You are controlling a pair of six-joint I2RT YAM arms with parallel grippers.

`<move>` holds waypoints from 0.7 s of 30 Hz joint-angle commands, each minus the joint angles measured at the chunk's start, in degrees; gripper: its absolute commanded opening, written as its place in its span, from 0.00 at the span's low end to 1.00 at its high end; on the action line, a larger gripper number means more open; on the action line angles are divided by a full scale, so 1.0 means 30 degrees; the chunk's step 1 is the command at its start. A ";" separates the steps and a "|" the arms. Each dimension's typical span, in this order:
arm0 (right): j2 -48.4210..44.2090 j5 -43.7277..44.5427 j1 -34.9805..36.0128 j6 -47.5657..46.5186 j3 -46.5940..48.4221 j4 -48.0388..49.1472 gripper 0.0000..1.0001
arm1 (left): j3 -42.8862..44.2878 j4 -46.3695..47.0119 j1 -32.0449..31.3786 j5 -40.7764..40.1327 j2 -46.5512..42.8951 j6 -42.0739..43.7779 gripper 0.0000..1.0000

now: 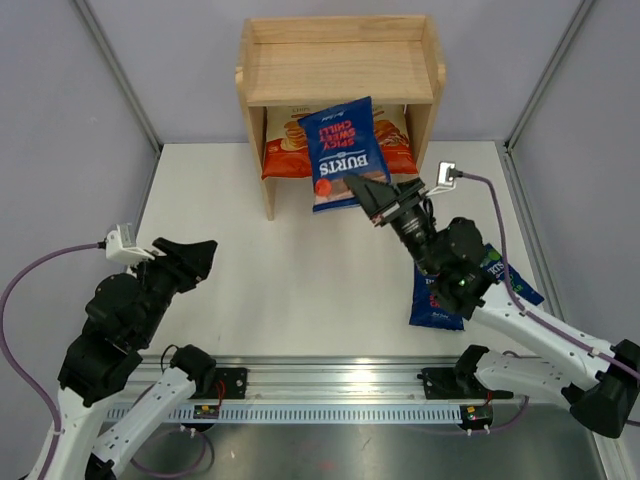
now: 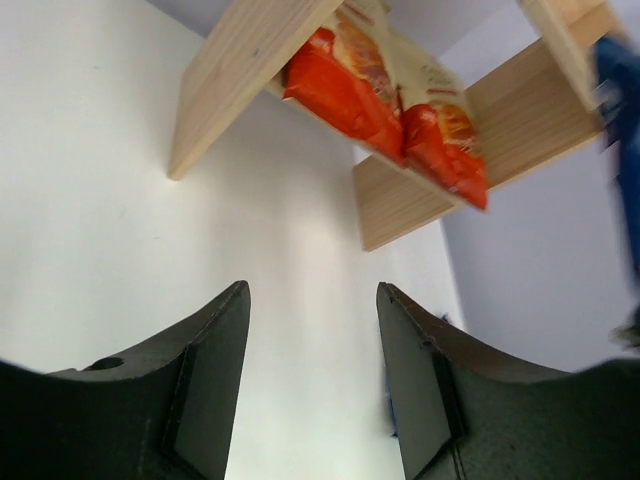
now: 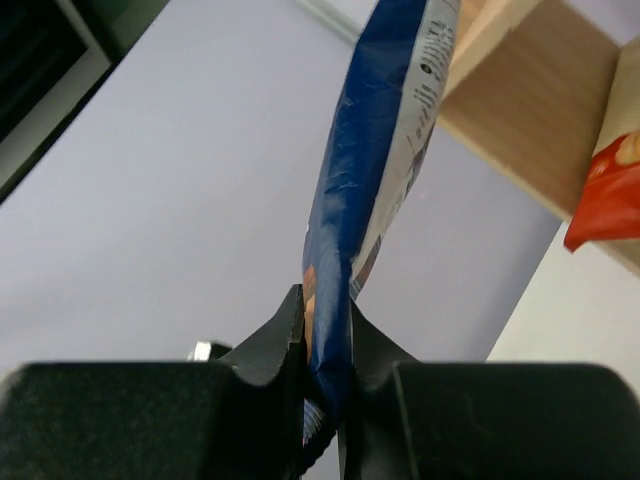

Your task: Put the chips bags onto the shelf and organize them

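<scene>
**Chips bag [image 1: 343, 150] in right gripper [image 1: 362, 188], far end toward shelf [image 1: 340, 75]**

Dark blue, lettered "BURTS", reading upside down from the top camera. Clamped by its near edge between the fingers [image 3: 270, 345] of the right gripper, pressed thin there. Long axis running away from the arms toward the shelf, far end leaning slightly left and overlapping the front edge of the upper board. Seen edge-on from the right wrist, rising as a narrow blue strip.

Behind it, on the lower tier: 2 orange bags [image 1: 283, 150], side by side, fronts outward, partly covered by the held one. Clearer from the left wrist.

On the table [image 1: 300, 280], right side, under the right arm: a red-lettered blue bag [image 1: 437, 305] and just beside it a green-lettered bag [image 1: 500, 270], both largely hidden by the arm.

Left gripper [image 1: 200, 255] spread wide with nothing between its fingers, over the left of the table, aimed at the shelf, well apart from every bag.

White matt tabletop. Grey walls [image 1: 60, 150] on 3 sides, metal posts in the far corners. Metal rail [image 1: 330, 385] along the near edge.

Cannot tell whether the held bag touches the shelf, nor how high it hangs. Only a blurred blue smear at the right edge of the left wrist view.
</scene>
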 commanded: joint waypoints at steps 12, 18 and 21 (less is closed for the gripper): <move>0.5736 -0.2860 -0.7533 0.4995 1.3226 -1.0504 0.09 | 0.1757 -0.2429 -0.0034 0.3151 0.1360 0.5977 0.55; 0.8760 -0.3067 -0.9000 0.6984 1.6486 -1.3201 0.08 | 0.0293 -0.1694 -0.0034 0.4270 0.0833 0.6477 0.53; 0.9405 -0.2338 -0.9382 0.7457 1.7248 -1.4167 0.09 | -0.0118 -0.1724 -0.0034 0.4271 0.0774 0.6623 0.52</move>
